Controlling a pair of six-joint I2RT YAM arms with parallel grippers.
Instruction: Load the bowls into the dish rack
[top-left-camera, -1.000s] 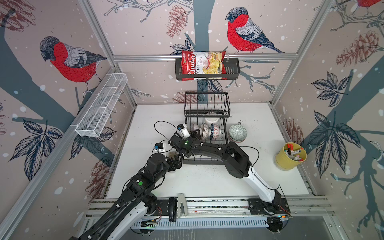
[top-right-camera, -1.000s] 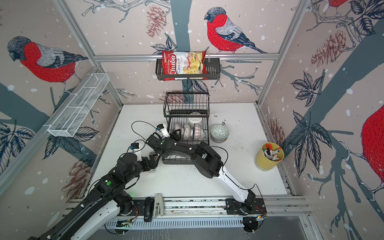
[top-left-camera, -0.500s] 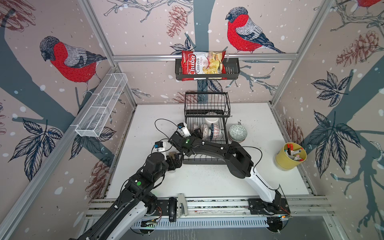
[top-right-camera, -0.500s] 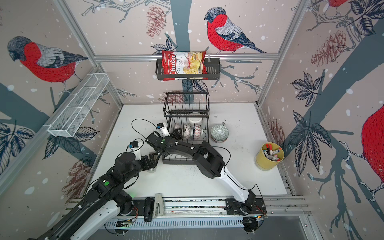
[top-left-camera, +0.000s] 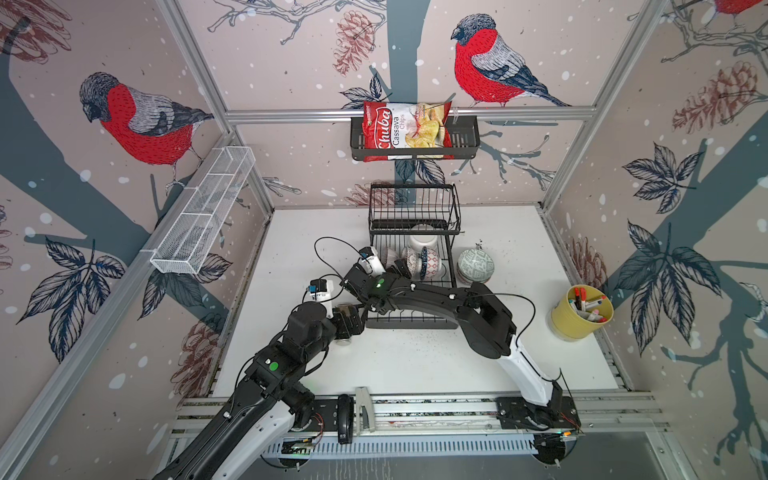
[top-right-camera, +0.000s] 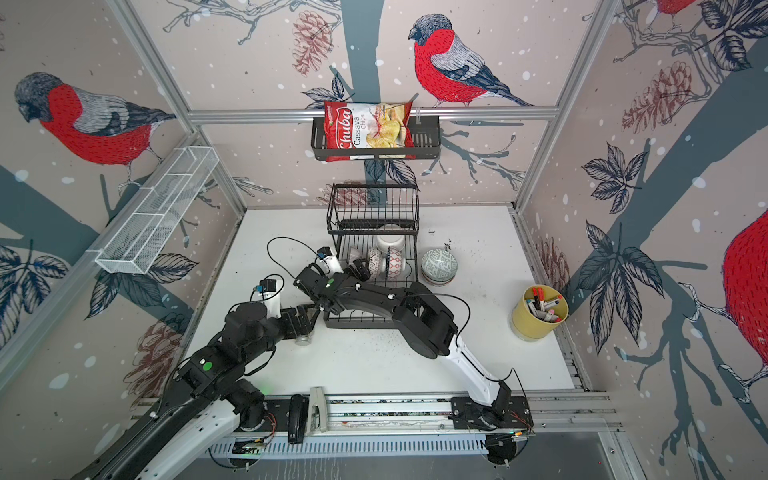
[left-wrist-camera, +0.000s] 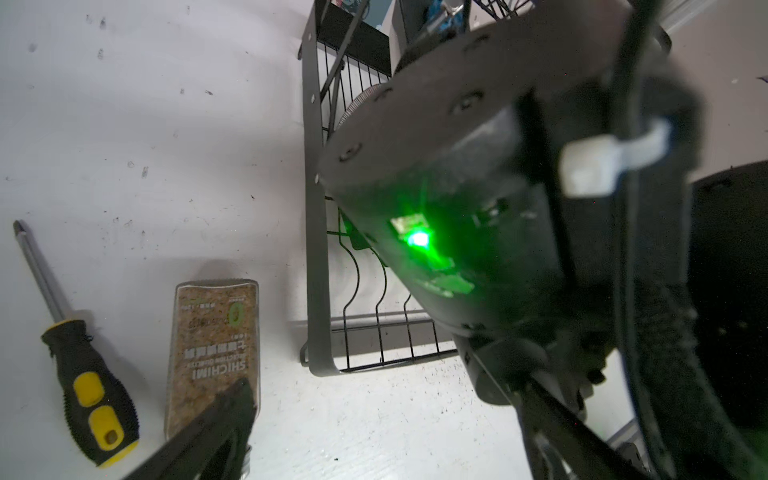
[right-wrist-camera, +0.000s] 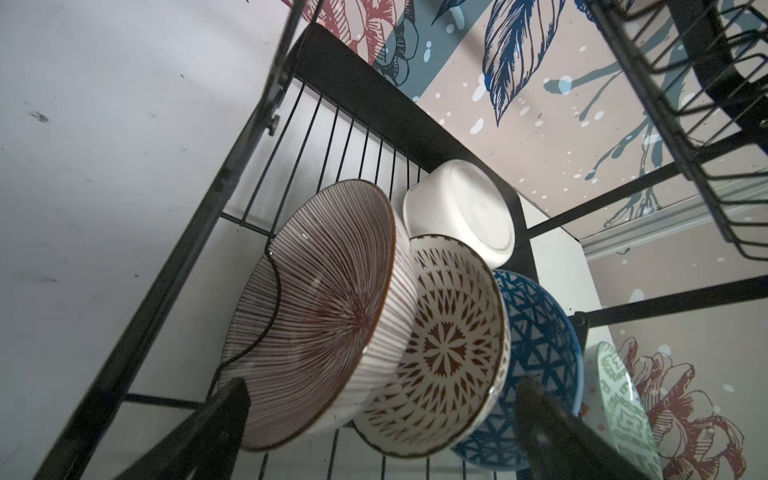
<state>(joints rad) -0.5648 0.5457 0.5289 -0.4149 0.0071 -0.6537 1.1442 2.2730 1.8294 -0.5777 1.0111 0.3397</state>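
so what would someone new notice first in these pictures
The big red bullfinches on the wallpaper grab the eye first, then the red chips bag in the black basket on the back wall. At mid-table, patterned bowls stand on edge in the black dish rack, where the right arm reaches in, with a yellow pot of markers off to the right.

My blurred right arm (left-wrist-camera: 457, 187) blocks most of the dish rack (left-wrist-camera: 313, 208) from me; the grey-green bowl (right-wrist-camera: 619, 411) runs off-frame
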